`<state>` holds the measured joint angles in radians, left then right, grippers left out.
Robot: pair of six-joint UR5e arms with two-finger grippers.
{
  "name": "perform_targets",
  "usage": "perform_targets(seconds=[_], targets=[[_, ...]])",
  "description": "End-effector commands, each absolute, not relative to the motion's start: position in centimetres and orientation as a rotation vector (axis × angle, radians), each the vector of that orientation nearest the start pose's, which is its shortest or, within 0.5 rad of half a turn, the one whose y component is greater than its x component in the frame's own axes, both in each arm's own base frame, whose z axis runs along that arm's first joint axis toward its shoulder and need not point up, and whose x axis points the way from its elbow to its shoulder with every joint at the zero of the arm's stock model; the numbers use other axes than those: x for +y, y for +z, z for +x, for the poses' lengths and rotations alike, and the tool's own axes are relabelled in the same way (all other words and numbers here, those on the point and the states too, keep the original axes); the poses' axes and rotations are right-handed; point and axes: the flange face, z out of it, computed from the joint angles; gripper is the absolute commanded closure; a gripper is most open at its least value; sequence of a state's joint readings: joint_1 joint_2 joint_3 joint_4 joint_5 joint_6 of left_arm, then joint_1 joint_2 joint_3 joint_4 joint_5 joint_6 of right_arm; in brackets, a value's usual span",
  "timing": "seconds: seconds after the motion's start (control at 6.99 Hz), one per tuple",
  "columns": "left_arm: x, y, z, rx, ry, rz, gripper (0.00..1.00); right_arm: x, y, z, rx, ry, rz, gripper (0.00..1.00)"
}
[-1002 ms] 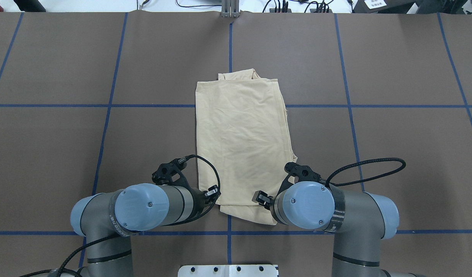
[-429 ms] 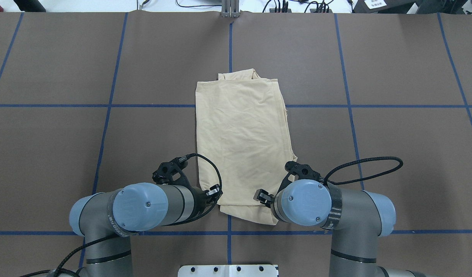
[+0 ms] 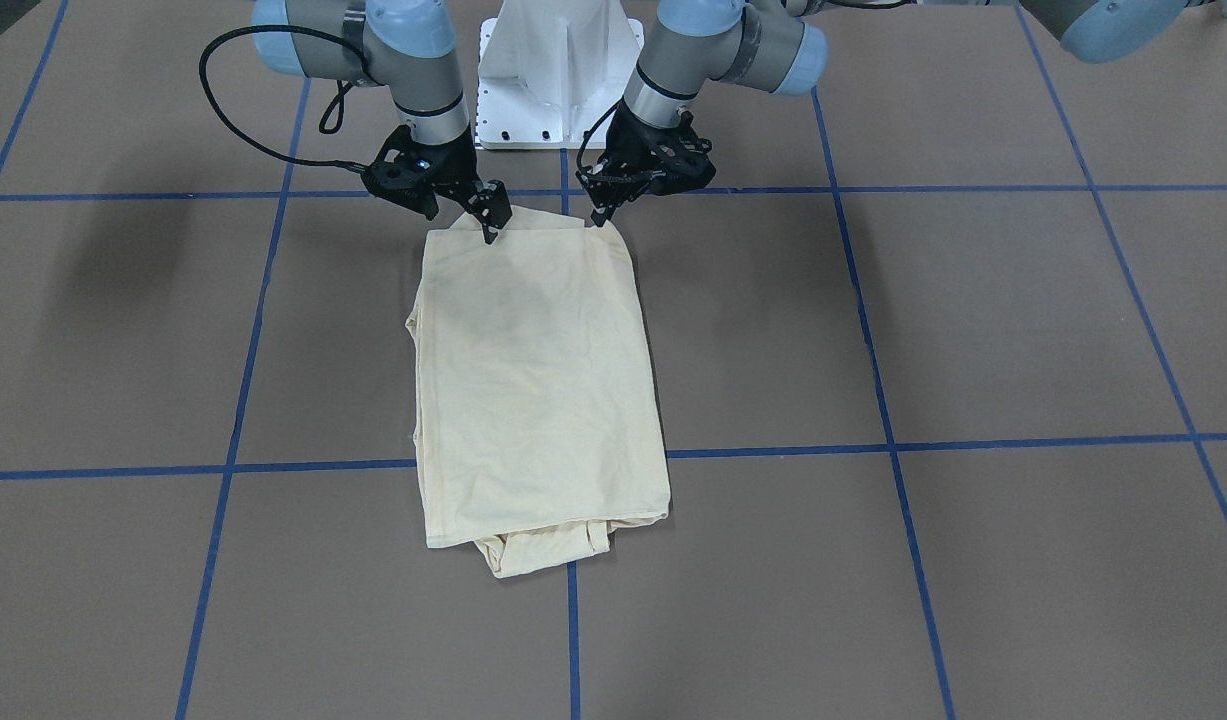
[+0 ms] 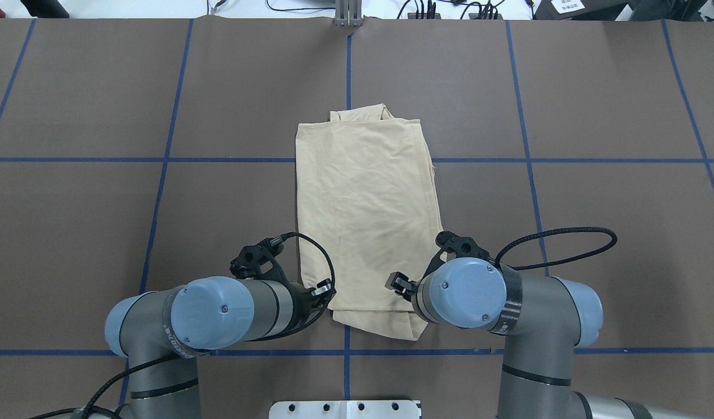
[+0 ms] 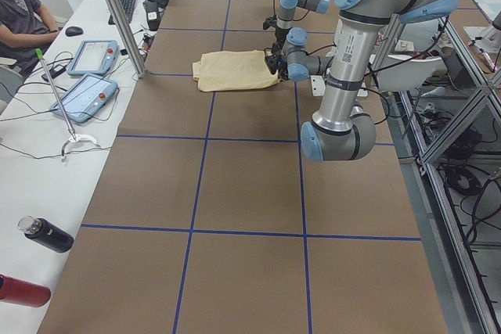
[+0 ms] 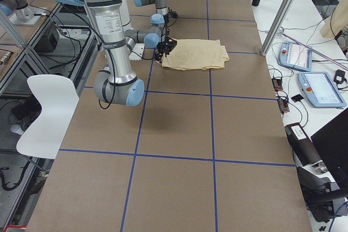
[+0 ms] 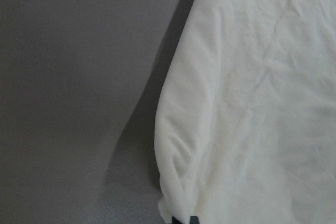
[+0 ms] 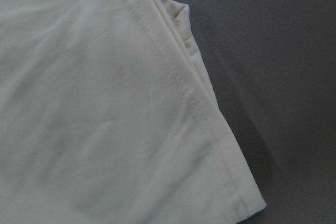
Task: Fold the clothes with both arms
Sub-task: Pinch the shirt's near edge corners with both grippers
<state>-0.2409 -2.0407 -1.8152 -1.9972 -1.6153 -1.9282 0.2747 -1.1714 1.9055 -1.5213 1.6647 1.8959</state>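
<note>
The cream-yellow shirt lies folded into a long rectangle at the table's middle, plain side up, with a tucked sleeve poking out at its far end. My left gripper is at the near corner on my left and is shut on the shirt; in the left wrist view the cloth bunches toward a dark fingertip. My right gripper stands open over the other near corner. The right wrist view shows only a flat hemmed corner and no fingers.
The brown table carries a grid of blue tape. The white pedestal base stands just behind the shirt's near edge. In the exterior left view a side desk holds tablets and bottles, and a person sits there.
My right arm has shifted slightly forward and outward over the shirt's near right corner. The left arm and the shirt stay where they were.
</note>
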Motion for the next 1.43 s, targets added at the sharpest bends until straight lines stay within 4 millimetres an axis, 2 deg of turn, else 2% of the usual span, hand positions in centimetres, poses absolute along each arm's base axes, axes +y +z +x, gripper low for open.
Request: perform_targets(seconds=[0.0, 0.86, 1.29], targets=[[-27.3, 23.5, 57.2, 1.151, -0.507, -0.106, 1.0, -28.2, 30.4, -54.8, -0.761, 0.539, -0.112, 0.0], [-27.3, 23.5, 57.2, 1.151, -0.504, -0.104, 1.0, -27.1, 30.9, -55.7, -0.74, 0.519, -0.122, 0.01], [-27.3, 23.5, 57.2, 1.151, -0.503, -0.103, 1.0, -26.7, 31.0, -55.9, -0.737, 0.515, -0.125, 0.05]])
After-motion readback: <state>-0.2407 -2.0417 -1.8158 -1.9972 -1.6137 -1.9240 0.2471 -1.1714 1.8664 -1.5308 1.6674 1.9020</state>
